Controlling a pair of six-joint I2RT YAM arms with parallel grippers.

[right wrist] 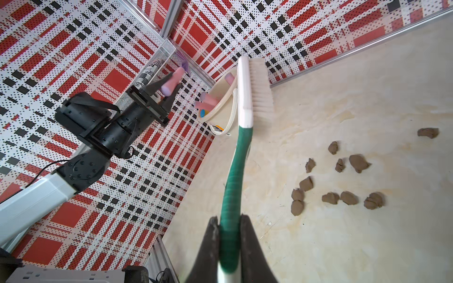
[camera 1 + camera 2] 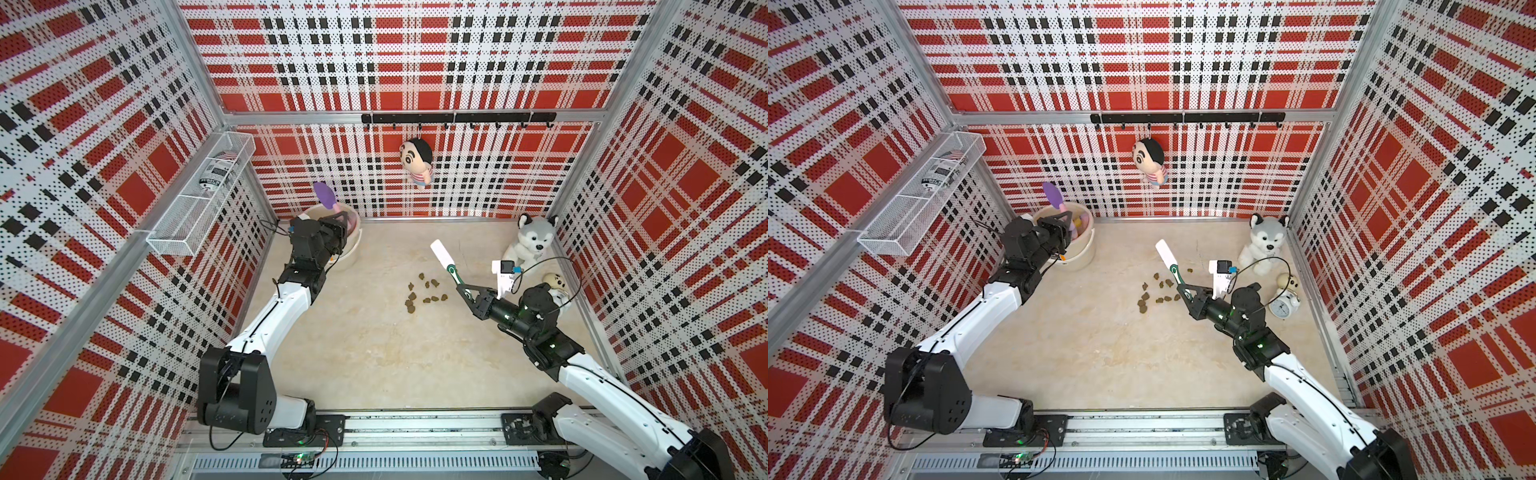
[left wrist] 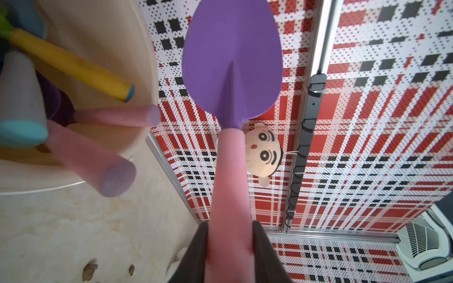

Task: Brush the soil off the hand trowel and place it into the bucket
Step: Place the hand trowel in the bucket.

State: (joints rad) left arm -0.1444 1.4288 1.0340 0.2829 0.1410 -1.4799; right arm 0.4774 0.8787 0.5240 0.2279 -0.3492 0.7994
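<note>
Robot lab cell (plaid pegboard walls [image 2: 415,62]; aluminium frame [image 2: 291,118]).

The trowel [image 3: 231,73] is purple and pink, bucket [image 2: 351,254] cream, soil [image 1: 359,163] olive-brown, brush [image 1: 239,159] green-white, walls [image 2: 415,50] red plaid.

Bright, even light, faint shadows on the tabletop [image 2: 374,365]; plaid walls [image 2: 83,166] bow at the edges; the near pink handle [image 3: 230,196] blurs.

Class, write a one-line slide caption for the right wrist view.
Right gripper clamps a green-handled white scrub brush, with brown soil lumps scattered on the beige tabletop.
</note>
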